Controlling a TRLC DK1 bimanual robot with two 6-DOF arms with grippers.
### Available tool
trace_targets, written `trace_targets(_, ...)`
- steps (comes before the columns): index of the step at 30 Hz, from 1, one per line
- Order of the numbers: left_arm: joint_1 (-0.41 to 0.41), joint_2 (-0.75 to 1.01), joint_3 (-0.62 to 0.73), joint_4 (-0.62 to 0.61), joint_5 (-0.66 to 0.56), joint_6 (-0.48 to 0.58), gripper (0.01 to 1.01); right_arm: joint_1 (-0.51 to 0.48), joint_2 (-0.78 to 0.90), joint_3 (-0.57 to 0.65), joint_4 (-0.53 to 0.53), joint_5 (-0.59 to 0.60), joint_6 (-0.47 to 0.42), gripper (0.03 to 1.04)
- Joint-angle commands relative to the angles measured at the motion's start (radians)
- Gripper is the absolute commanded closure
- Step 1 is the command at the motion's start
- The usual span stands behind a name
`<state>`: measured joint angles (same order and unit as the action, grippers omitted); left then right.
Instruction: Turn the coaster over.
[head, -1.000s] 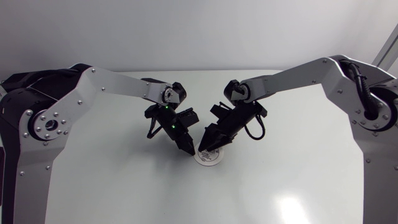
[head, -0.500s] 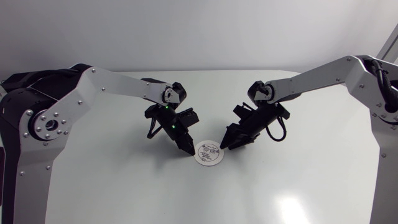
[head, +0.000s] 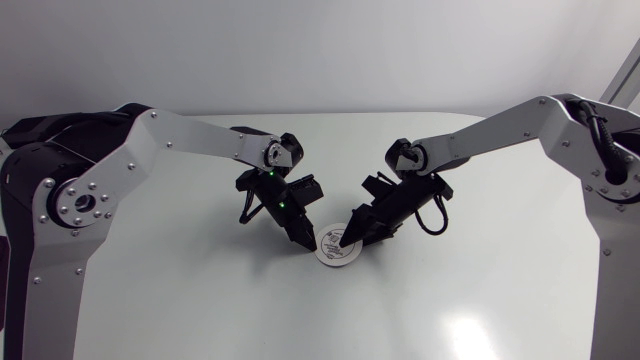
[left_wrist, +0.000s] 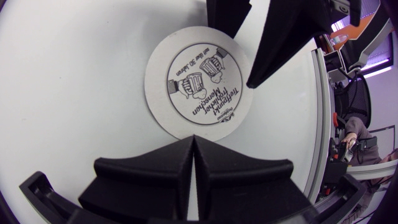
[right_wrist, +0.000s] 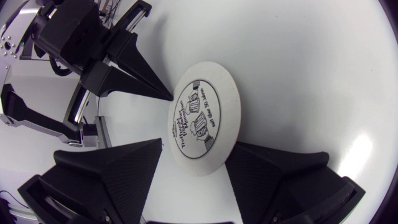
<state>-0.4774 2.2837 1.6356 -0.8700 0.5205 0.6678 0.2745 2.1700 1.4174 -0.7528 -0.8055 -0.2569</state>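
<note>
One coaster (left_wrist: 198, 87): round, thin card disc, printed face up, tipped up a little off the white table (head: 200, 300) at the right gripper's side, between the two arms. Handling, as judged: light, stiff enough to lift by its rim, but still close to the surface and likely to slide rather than rise; best taken at the edge now that one side is tipped up. Left gripper (left_wrist: 194, 142): fingers pressed together into one wedge, tip just beside the coaster's rim, holding nothing. Right gripper (right_wrist: 196, 147): fingers spread wide, astride the opposite rim; contact cannot be told.
</note>
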Motion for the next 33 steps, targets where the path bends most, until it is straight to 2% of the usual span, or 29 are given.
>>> trace_targets(1, -0.017, 0.057, -0.016, 0.003, -0.010, -0.011, 1.007, 0.019, 0.034, -0.012, -0.006, -0.004, 0.018, 0.51)
trace_targets(4, -0.013, 0.053, -0.019, 0.003, -0.011, -0.011, 1.008, 0.022, 0.010, -0.012, 0.000, 0.002, 0.024, 0.97)
trace_targets(5, -0.013, 0.053, -0.020, 0.003, -0.010, -0.011, 1.008, 0.022, -0.004, -0.017, 0.009, 0.011, 0.025, 1.02)
trace_targets(12, -0.004, 0.034, -0.040, 0.011, -0.010, -0.011, 1.008, 0.057, -0.078, -0.069, 0.069, 0.127, 0.034, 1.02)
trace_targets(15, 0.013, 0.005, -0.048, 0.009, -0.010, -0.013, 1.007, 0.088, -0.157, -0.097, 0.110, 0.203, 0.036, 1.02)
trace_targets(18, 0.053, -0.075, -0.063, 0.002, -0.010, -0.013, 0.995, 0.140, -0.277, -0.118, 0.132, 0.353, 0.025, 1.02)
trace_targets(22, 0.120, -0.227, -0.102, 0.002, -0.008, -0.031, 0.975, 0.227, -0.407, -0.144, 0.171, 0.568, -0.035, 1.02)
trace_targets(23, 0.135, -0.270, -0.122, 0.012, -0.008, -0.043, 0.925, 0.244, -0.429, -0.147, 0.176, 0.606, -0.056, 1.02)
trace_targets(24, 0.149, -0.317, -0.146, 0.031, -0.008, -0.057, 0.833, 0.270, -0.449, -0.161, 0.196, 0.695, -0.084, 1.02)
trace_targets(26, 0.172, -0.395, -0.186, 0.063, -0.013, -0.089, 0.580, 0.319, -0.473, -0.207, 0.270, 0.825, -0.150, 1.02)
trace_targets(27, 0.186, -0.431, -0.197, 0.068, -0.027, -0.103, 0.480, 0.344, -0.477, -0.218, 0.282, 0.878, -0.171, 1.02)
trace_targets(30, 0.217, -0.509, -0.223, 0.095, -0.047, -0.162, 0.182, 0.408, -0.464, -0.291, 0.420, 1.062, -0.292, 1.02)
trace_targets(32, 0.224, -0.527, -0.240, 0.094, -0.056, -0.178, 0.043, 0.443, -0.452, -0.331, 0.491, 1.121, -0.363, 1.02)
trace_targets(33, 0.226, -0.532, -0.252, 0.094, -0.074, -0.178, 0.043, 0.459, -0.441, -0.360, 0.556, 1.168, -0.412, 1.02)
